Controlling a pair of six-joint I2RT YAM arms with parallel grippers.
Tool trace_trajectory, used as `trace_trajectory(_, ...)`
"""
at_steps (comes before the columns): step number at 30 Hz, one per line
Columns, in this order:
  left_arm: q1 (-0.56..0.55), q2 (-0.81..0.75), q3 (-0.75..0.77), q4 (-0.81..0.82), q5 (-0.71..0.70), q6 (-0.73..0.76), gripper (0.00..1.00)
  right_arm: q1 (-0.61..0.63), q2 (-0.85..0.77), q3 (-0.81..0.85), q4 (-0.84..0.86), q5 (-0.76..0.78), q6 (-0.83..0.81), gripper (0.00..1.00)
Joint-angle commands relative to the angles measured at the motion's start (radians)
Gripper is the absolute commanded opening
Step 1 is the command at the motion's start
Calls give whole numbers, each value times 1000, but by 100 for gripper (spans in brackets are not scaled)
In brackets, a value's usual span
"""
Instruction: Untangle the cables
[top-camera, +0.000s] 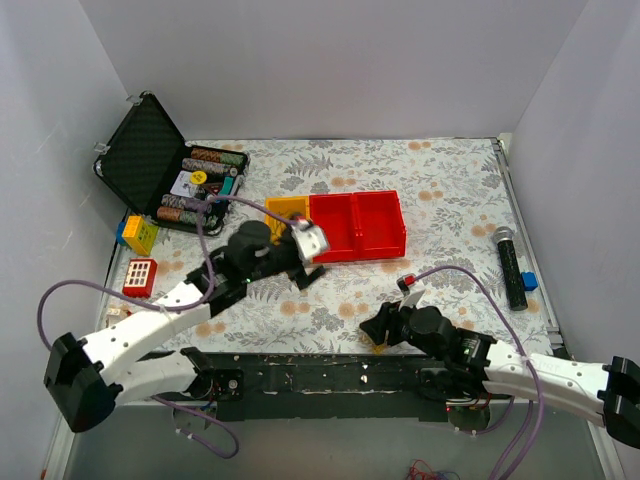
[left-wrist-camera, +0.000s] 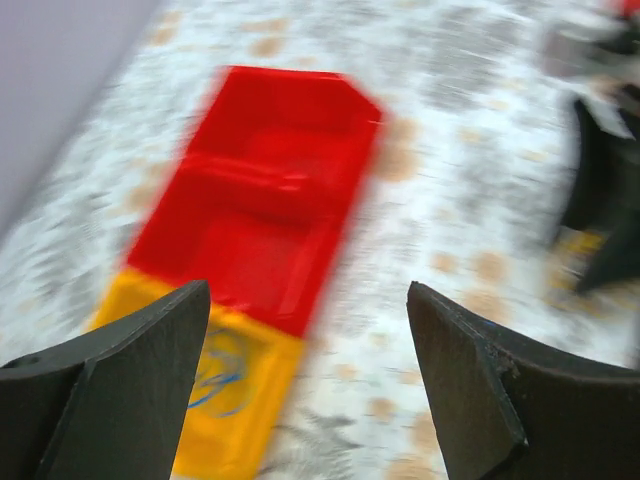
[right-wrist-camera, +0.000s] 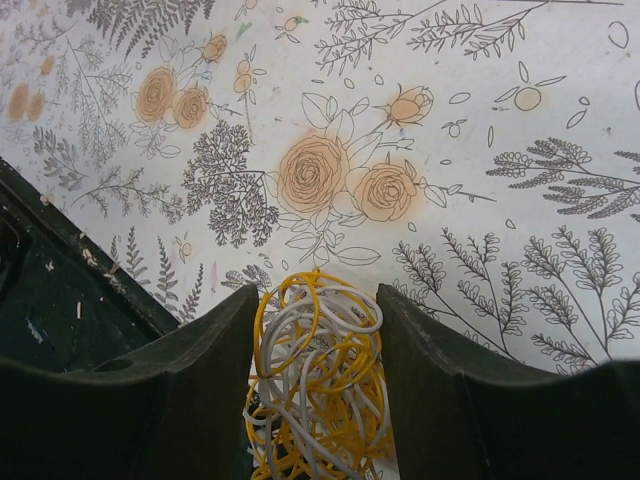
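A tangle of yellow and white cables (right-wrist-camera: 318, 385) sits between my right gripper's (right-wrist-camera: 318, 295) fingers, which press on both its sides, just above the flowered table near the front edge. In the top view the right gripper (top-camera: 378, 335) shows only a bit of yellow below it. My left gripper (left-wrist-camera: 310, 290) is open and empty, held above the table beside the yellow bin (left-wrist-camera: 250, 420); that view is blurred. A thin blue cable (left-wrist-camera: 222, 372) lies coiled in that bin. In the top view the left gripper (top-camera: 305, 272) is at the yellow bin's (top-camera: 285, 209) near side.
A red two-compartment bin (top-camera: 357, 224) adjoins the yellow one. An open black case (top-camera: 150, 160) with poker chips stands at the back left. Toy blocks (top-camera: 139, 276) lie at the left, a black microphone (top-camera: 510, 265) at the right. The black front rail (top-camera: 330, 375) runs below.
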Motion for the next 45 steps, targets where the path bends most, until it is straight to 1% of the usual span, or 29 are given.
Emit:
trace_trajectory(1, -215, 89, -105, -95, 181, 19, 79, 5, -63, 15, -24, 8, -14, 58)
trace_trajectory(4, -242, 165, -106, -27, 193, 0, 78, 5, -166, 69, -104, 20, -34, 58)
trace_trajectory(10, -255, 272, -90, 63, 189, -10, 78, 5, -394, 175, -403, 124, -59, 62)
trace_trajectory(12, -255, 310, -69, 114, 195, -28, 78, 5, -453, 190, -473, 146, -57, 62)
trace_trajectory(14, -258, 364, -28, 131, 217, -56, 78, 5, -494, 195, -541, 157, -33, 61)
trace_trajectory(16, -266, 422, 8, 146, 236, -85, 78, 5, -511, 177, -515, 131, -31, 60)
trace_trajectory(19, -281, 482, 45, 152, 290, -82, 79, 5, -467, 192, -549, 154, -5, 59)
trace_trajectory(23, -304, 574, 115, 91, 345, -34, 79, 6, -409, 235, -567, 193, -1, 57)
trace_trajectory(26, -309, 636, 155, 33, 377, -5, 76, 5, -399, 273, -601, 243, 9, 57)
trace_trajectory(28, -310, 663, 172, 11, 388, 15, 71, 5, -418, 287, -606, 258, 6, 56)
trace_trajectory(31, -310, 708, 207, -38, 380, 44, 57, 5, -451, 295, -597, 266, -2, 55)
trace_trajectory(32, -310, 715, 214, -50, 376, 53, 51, 5, -457, 296, -598, 269, -5, 55)
trace_trajectory(35, -310, 719, 207, -55, 359, 67, 26, 5, -462, 299, -596, 269, -8, 55)
trace_trajectory(37, -309, 716, 204, -55, 344, 65, 13, 5, -453, 296, -592, 264, -10, 55)
trace_trajectory(38, -309, 709, 206, -50, 328, 58, 3, 5, -444, 295, -583, 258, -11, 54)
trace_trajectory(39, -307, 702, 204, -42, 301, 47, 0, 5, -433, 293, -575, 255, -16, 54)
trace_trajectory(43, -257, 642, 194, -13, 216, 43, 0, 5, -384, 281, -534, 241, -31, 54)
trace_trajectory(45, -215, 611, 195, -30, 207, 53, 0, 5, -350, 264, -502, 232, -39, 54)
